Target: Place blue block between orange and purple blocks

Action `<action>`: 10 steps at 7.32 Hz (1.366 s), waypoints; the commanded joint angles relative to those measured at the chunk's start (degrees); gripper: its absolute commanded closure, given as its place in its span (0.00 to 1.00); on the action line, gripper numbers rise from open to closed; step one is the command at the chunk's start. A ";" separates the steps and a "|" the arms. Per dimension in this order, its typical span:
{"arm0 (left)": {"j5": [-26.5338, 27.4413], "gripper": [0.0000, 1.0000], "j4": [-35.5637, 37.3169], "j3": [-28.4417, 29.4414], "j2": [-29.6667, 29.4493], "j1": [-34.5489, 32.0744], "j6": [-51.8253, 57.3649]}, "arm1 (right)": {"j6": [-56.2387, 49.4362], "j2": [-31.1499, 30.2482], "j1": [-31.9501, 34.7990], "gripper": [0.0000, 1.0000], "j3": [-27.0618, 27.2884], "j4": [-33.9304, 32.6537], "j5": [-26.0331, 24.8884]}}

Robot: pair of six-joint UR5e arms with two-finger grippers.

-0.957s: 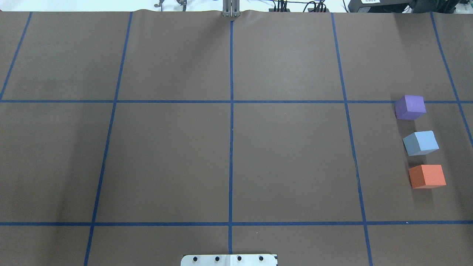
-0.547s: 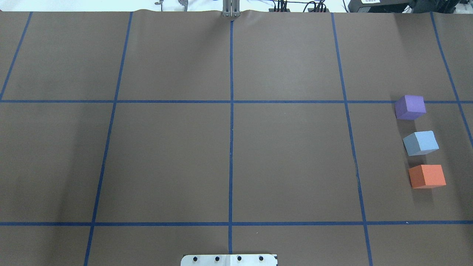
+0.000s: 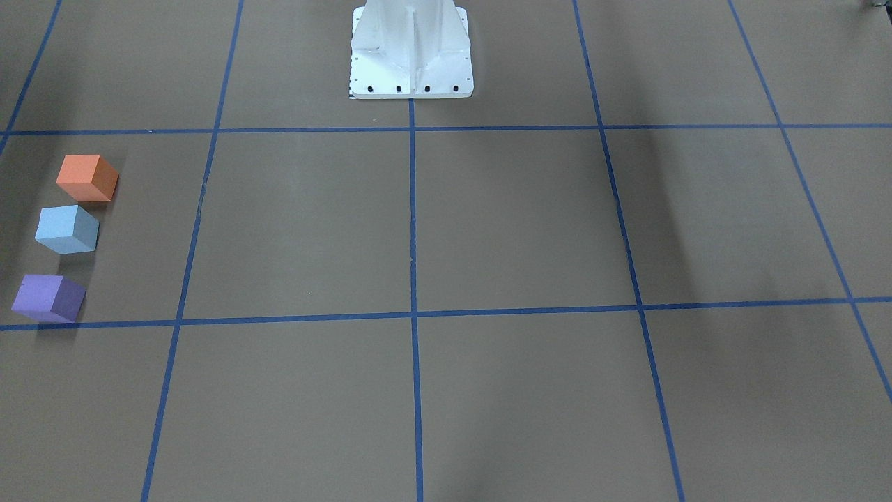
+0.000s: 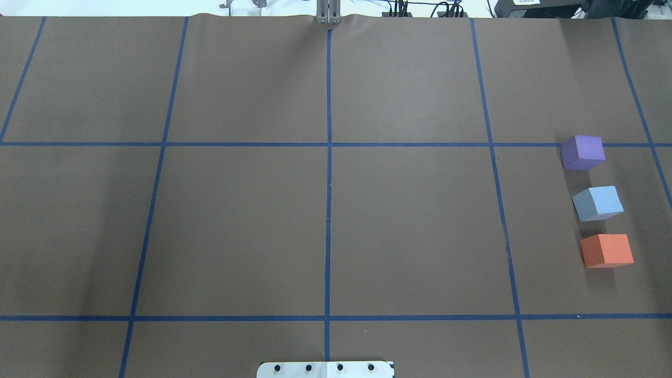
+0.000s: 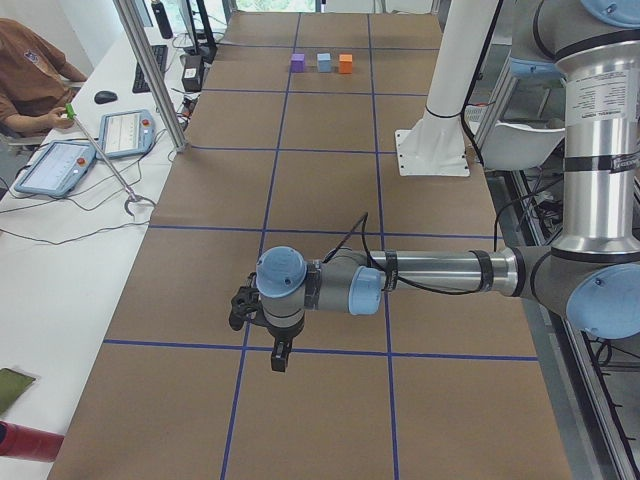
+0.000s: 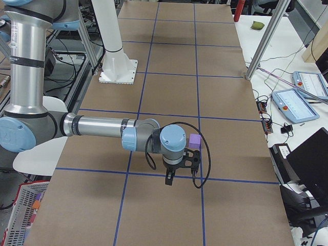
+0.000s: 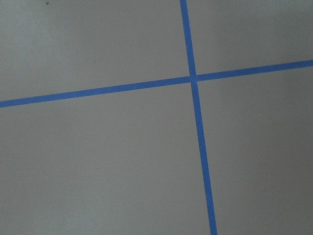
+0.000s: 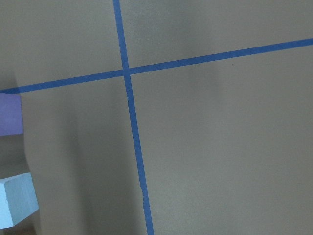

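The blue block sits on the brown table in a row, with the purple block beyond it and the orange block nearer the robot. All three are apart. The front view shows the same row: orange block, blue block, purple block. The right wrist view catches the edges of the purple block and the blue block. My right gripper hangs over the table near the purple block. My left gripper hangs over the table's left half. I cannot tell whether either is open or shut.
The white robot base stands at the table's middle edge. Blue tape lines divide the table into squares. A side desk with tablets and a seated person lies beyond the table, with a metal post at its edge.
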 commanded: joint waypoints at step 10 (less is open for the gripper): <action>0.02 0.00 -0.13 0.02 -0.36 0.00 0.97 | -6.13 0.97 -0.06 0.00 0.18 1.06 0.17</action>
